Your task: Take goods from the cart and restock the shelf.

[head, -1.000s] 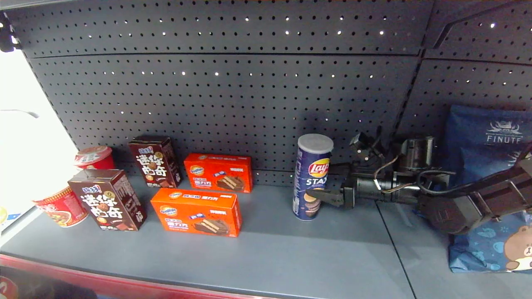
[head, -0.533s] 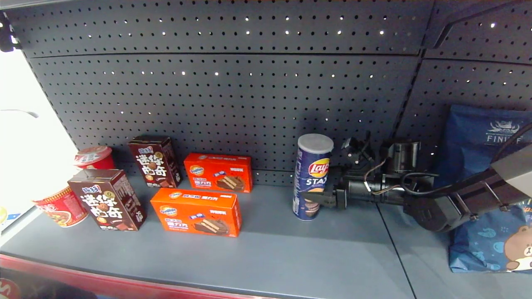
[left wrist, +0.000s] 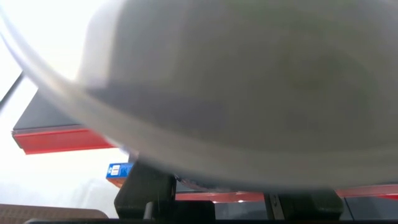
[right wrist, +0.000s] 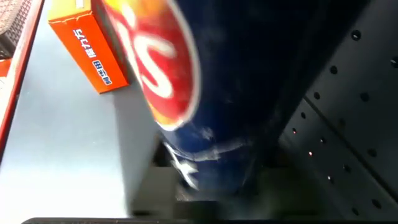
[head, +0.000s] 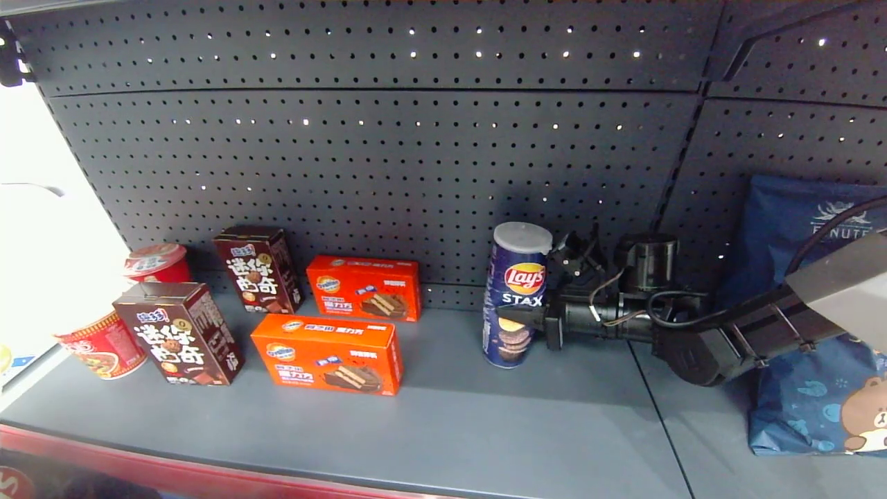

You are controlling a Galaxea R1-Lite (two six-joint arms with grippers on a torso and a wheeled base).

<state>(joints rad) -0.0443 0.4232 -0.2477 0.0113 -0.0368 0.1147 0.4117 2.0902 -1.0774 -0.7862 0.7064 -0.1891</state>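
Right end effector (head: 518,313) clamps the tall blue cylindrical chips can (head: 516,277) near the grey shelf's (head: 485,430) back edge; grasping seems underway, next move it gently.

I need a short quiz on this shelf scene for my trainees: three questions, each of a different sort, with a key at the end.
1. True or false: the chip can lies on its side on the shelf.
2. How many orange boxes are on the shelf? A) one B) two C) four
3. Fill the gap: the gripper around the chip can belongs to the robot's ___ arm.
Key: 1 false, it stands on end; 2 B; 3 right.
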